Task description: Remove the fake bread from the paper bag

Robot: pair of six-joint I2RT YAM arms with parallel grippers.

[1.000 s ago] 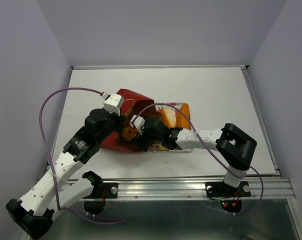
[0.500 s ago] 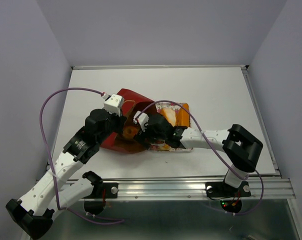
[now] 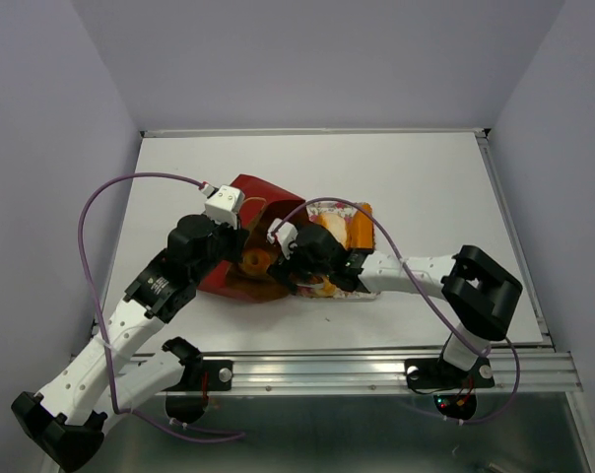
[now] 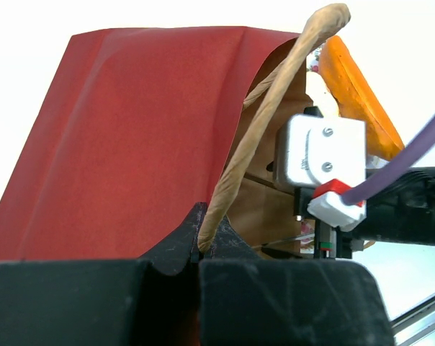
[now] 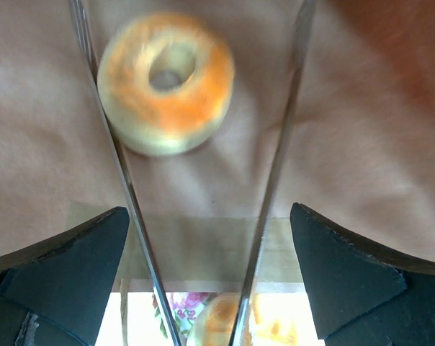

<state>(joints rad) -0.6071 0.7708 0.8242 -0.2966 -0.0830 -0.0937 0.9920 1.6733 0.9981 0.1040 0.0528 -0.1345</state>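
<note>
The red paper bag (image 3: 240, 197) lies on its side with its mouth toward the right arm. My left gripper (image 4: 199, 245) is shut on the bag's tan cord handle (image 4: 268, 115) and holds the mouth up. My right gripper (image 5: 207, 238) is open, reaching into the brown inside of the bag. A ring-shaped piece of fake bread (image 5: 167, 83) lies on the kraft paper just ahead of its fingertips, apart from them. From above, that ring (image 3: 253, 260) shows in the bag mouth beside the right gripper (image 3: 270, 264). Other golden pieces (image 3: 327, 236) sit on a tray outside the bag.
A floral tray (image 3: 322, 206) with orange-golden pastries lies directly right of the bag, under the right forearm. One bun on it (image 5: 228, 324) shows below the right fingers. The left arm's purple cable (image 3: 130, 182) loops over the table's left side.
The right gripper has barely moved in the bag mouth, still open. The ring bread now shows in the opening from above. The left gripper has kept its hold on the handle.
</note>
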